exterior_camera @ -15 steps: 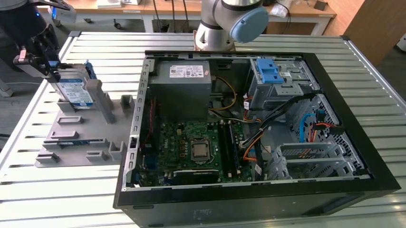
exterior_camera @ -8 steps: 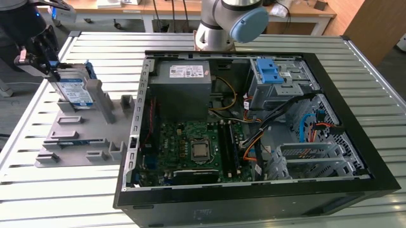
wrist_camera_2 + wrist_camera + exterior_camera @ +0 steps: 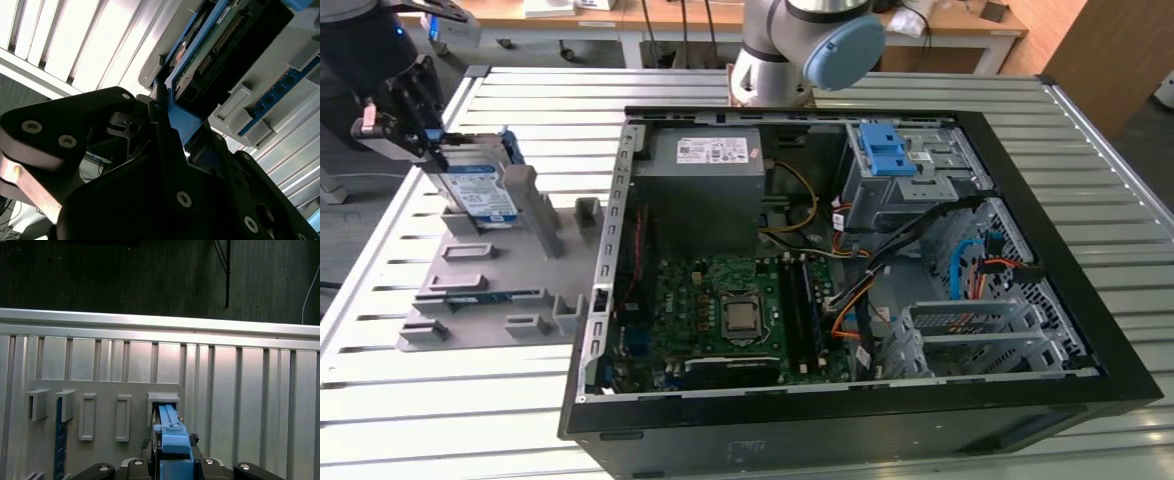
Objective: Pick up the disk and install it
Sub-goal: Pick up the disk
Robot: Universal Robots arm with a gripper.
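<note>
The disk (image 3: 478, 188), a silver hard drive with a blue-and-white label and a blue frame, stands on edge in a slot of the grey holder plate (image 3: 460, 335) at the exterior view's left. My gripper (image 3: 435, 148) comes down on its upper edge and is shut on the disk. In the second wrist view the disk (image 3: 220, 45) shows its green circuit side, and my gripper (image 3: 172, 117) clamps the blue frame. In the first wrist view the disk's blue frame (image 3: 172, 432) rises between the fingers of my gripper (image 3: 172, 450).
An open black computer case (image 3: 854, 425) lies to the exterior view's right of the holder, with a motherboard (image 3: 734, 310), a grey power supply box (image 3: 700, 170) and a blue latch piece (image 3: 887, 150) on the drive cage. A memory stick (image 3: 480, 297) sits in the holder. The slatted metal table (image 3: 440, 420) surrounds both.
</note>
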